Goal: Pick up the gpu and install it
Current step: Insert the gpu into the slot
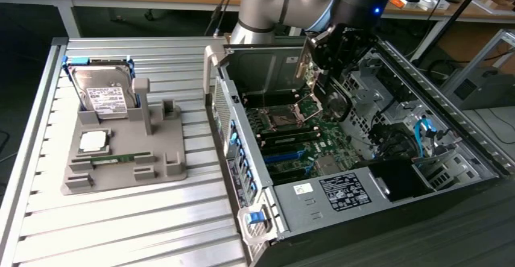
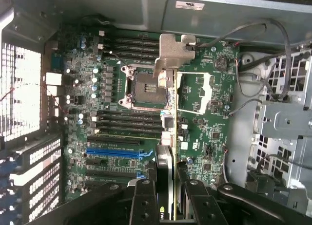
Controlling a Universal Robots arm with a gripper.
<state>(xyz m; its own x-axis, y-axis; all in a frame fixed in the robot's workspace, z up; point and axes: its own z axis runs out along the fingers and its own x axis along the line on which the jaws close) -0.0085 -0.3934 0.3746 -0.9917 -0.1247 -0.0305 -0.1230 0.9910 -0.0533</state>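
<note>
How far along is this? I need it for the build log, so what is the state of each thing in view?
gpu: clamped in the jaws, on edge over the motherboard, not in a slot.
jaws: shut on the gpu.
computer case: on its side, open.
blue slot: empty.
hard drive: standing in the grey holder.
memory stick: lying flat in the grey holder.

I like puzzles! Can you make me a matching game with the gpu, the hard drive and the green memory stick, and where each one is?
Things:
1. gpu
2. hard drive
3. memory stick

Places:
A. lying flat on the grey holder
B. propped up at the back of the grey holder
C. held by the tool over the motherboard

Pairs: 1-C, 2-B, 3-A
</note>
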